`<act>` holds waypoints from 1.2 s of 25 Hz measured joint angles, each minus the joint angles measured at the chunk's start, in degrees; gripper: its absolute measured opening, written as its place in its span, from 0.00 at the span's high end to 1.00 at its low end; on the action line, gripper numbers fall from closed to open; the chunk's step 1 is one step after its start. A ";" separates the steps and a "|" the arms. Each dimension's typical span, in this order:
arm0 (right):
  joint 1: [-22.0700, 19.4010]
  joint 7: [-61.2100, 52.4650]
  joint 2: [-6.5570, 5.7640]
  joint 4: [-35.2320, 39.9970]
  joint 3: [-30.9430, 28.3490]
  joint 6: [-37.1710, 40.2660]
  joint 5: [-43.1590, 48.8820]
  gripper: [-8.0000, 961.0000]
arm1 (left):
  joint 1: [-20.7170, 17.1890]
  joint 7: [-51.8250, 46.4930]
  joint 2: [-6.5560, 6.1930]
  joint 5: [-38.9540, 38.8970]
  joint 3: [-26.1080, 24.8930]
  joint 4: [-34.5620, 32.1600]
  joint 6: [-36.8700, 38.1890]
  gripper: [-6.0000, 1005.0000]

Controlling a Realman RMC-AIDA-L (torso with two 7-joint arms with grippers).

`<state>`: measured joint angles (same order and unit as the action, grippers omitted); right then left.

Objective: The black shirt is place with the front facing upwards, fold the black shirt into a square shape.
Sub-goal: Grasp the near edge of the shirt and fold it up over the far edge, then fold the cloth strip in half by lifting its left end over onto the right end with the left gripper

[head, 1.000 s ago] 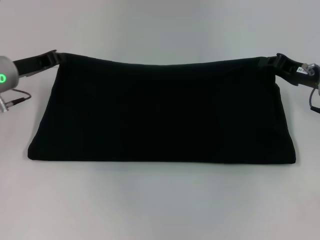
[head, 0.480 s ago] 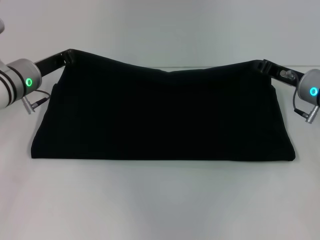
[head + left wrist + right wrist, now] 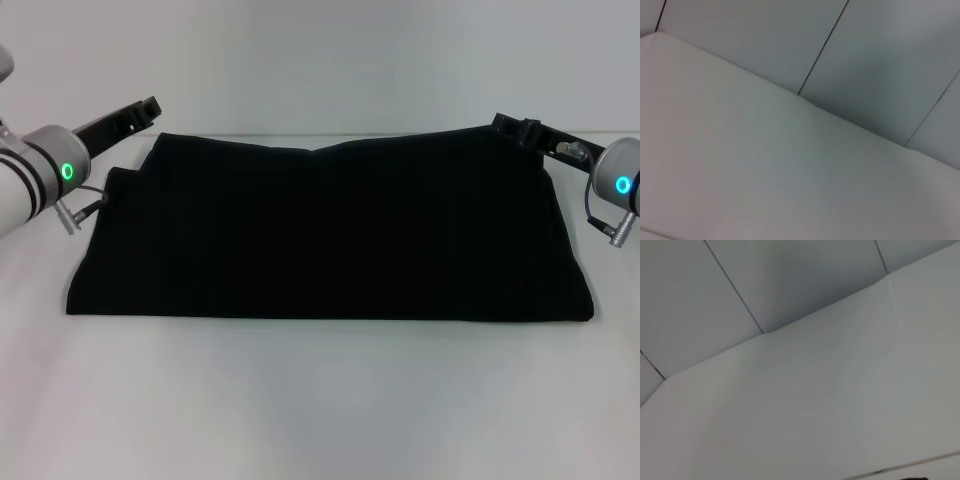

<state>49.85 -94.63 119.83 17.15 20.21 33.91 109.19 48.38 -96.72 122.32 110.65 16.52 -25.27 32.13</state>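
Note:
The black shirt (image 3: 330, 230) lies on the white table (image 3: 320, 400), folded into a wide flat band with plain black cloth up; no lettering shows. My left gripper (image 3: 145, 108) hovers just past the shirt's far left corner, open and clear of the cloth. My right gripper (image 3: 508, 126) sits at the shirt's far right corner, open, with the raised cloth still at its fingers. The wrist views show only table and wall, with a black sliver at the edge of the right wrist view.
The table runs to a grey panelled wall (image 3: 880, 60) behind the shirt. Bare table surface shows in front of the shirt and on both sides of it.
Both grippers carried the shirt's raised far edge down and opened. The cloth's far right corner is still raised at the right gripper. The left gripper now stands apart from the corner.

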 joint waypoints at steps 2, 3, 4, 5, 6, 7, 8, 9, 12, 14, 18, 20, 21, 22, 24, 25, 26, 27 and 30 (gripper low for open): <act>-0.21 0.03 -0.05 -0.05 0.00 -0.27 -0.21 0.49 | -0.44 -0.06 0.00 -0.06 0.00 0.14 0.32 0.83; -0.35 0.04 -0.07 -0.09 0.00 -0.56 -0.25 0.47 | -0.70 -0.17 -0.03 -0.07 0.00 0.19 0.85 0.82; -0.49 0.04 -0.08 -0.11 -0.01 -0.82 -0.27 0.45 | -1.07 -0.31 -0.15 -0.08 0.00 0.22 1.96 0.80; -0.73 0.02 -0.08 -0.14 -0.06 -1.04 -0.28 0.43 | -1.51 -0.39 -0.29 -0.09 0.01 0.24 3.33 0.70; -0.97 -0.06 -0.08 -0.14 -0.22 -1.16 -0.33 0.40 | -2.02 -0.45 -0.44 -0.10 -0.02 0.28 5.03 0.59; -1.27 -0.20 -0.08 -0.15 -0.41 -1.24 -0.53 0.38 | -2.62 -0.47 -0.68 -0.29 -0.08 0.29 6.99 0.56; -1.61 -0.36 -0.08 -0.16 -0.58 -1.25 -0.94 0.34 | -3.34 -0.49 -0.96 -0.63 -0.16 0.29 9.10 0.53; -2.09 -0.42 -0.10 -0.16 -0.68 -1.14 -1.71 0.30 | -3.94 -0.51 -1.17 -1.03 -0.17 0.30 10.87 0.50; -3.68 -0.25 -0.29 -0.14 -0.56 0.81 -4.18 0.18 | -6.54 -1.12 -2.23 -2.56 -0.16 0.32 18.39 0.41; -5.04 0.87 -0.67 0.22 -0.16 5.31 -4.65 0.18 | -8.65 -3.81 -3.45 -2.82 -0.12 0.31 25.00 0.38; -8.09 9.49 -2.17 1.23 3.69 22.14 -4.38 0.17 | -12.60 -18.14 -7.27 -1.39 4.27 0.32 33.82 0.31; -9.63 13.74 -2.66 2.72 8.15 28.27 -4.34 0.15 | -14.82 -24.73 -9.62 -0.99 7.85 0.30 38.01 0.26; -10.34 15.11 -2.74 3.69 10.70 30.40 -4.31 0.14 | -15.84 -26.87 -10.38 -0.91 8.83 0.15 40.47 0.24; -10.88 16.34 -2.74 4.69 12.83 31.64 -4.32 0.13 | -16.95 -28.44 -11.05 -0.88 9.33 -0.17 42.81 0.22; -11.96 19.06 -2.45 6.44 17.13 34.34 -4.31 0.11 | -19.38 -31.51 -11.43 -0.84 9.23 -1.77 46.24 0.19; -12.32 20.91 -2.22 6.88 18.58 35.65 -4.32 0.10 | -20.32 -32.78 -11.41 -0.72 9.18 -2.66 47.10 0.19; -12.58 22.58 -1.95 7.15 19.86 36.98 -4.32 0.09 | -21.78 -34.64 -11.27 -0.27 9.15 -4.08 47.96 0.19; -12.71 23.95 -1.69 7.18 20.85 37.85 -4.32 0.09 | -22.99 -36.42 -11.11 0.52 9.14 -5.27 48.53 0.19; -12.66 26.65 -0.86 7.22 24.15 38.96 -4.31 0.07 | -24.70 -40.39 -10.99 4.55 9.15 -6.54 49.13 0.19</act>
<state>37.20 -67.98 118.97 24.37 44.36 72.87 104.88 23.67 -137.12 111.33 115.20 25.67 -31.82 81.26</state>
